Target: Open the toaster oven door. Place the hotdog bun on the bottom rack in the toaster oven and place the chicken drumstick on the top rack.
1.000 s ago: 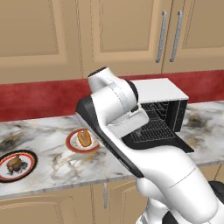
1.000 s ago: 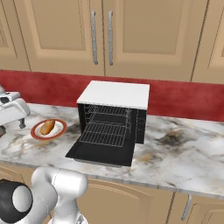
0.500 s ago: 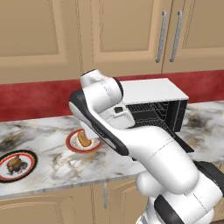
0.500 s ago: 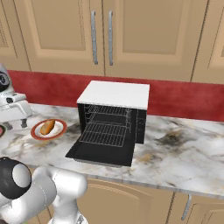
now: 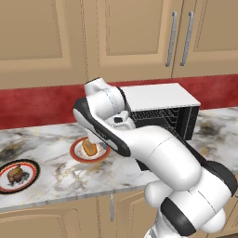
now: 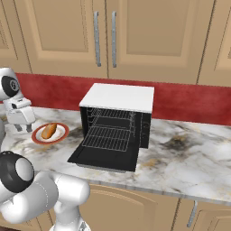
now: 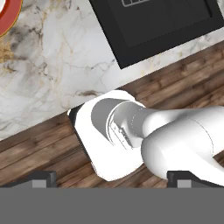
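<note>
A black toaster oven [image 6: 118,122] with a flat white top stands on a white marble counter [image 6: 180,158] veined in grey and gold. Its black door [image 6: 104,158] lies open below dark wire racks. At nine o'clock from the oven, a golden-orange hotdog bun [image 6: 49,130] sits on a red-rimmed white plate [image 6: 50,134]. A dark brown chicken drumstick [image 5: 15,173] rests on a black-and-red-rimmed plate [image 5: 17,175]. Behind, a deep red backsplash [image 6: 189,104] runs under tan wooden cabinets [image 6: 149,38].

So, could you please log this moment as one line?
door: toaster oven door open flat | hotdog bun on red plate | chicken drumstick on dark plate | hand: open, empty, beside bun
</note>
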